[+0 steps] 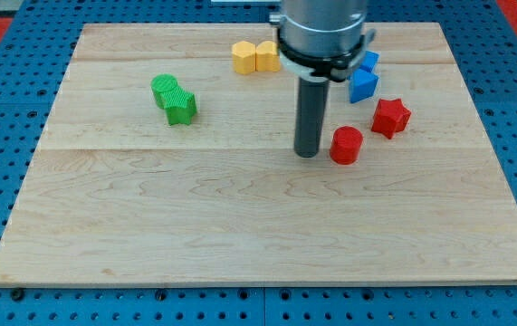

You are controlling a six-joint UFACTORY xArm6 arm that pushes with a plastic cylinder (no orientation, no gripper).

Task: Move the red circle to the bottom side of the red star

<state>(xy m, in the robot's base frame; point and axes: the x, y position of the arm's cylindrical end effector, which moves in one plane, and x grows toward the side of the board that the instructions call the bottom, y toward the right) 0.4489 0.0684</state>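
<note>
The red circle [346,145] sits on the wooden board right of centre. The red star [390,118] lies just up and to the right of it, a small gap apart. My tip [307,154] rests on the board close to the left side of the red circle, nearly touching it. The rod rises from there to the arm's grey body at the view's top.
Two blue blocks [363,80] lie above the red star, partly hidden by the arm. Two yellow blocks [255,57] sit at the top centre. Two green blocks [174,98] sit at the left. The wooden board [240,235] lies on a blue pegboard.
</note>
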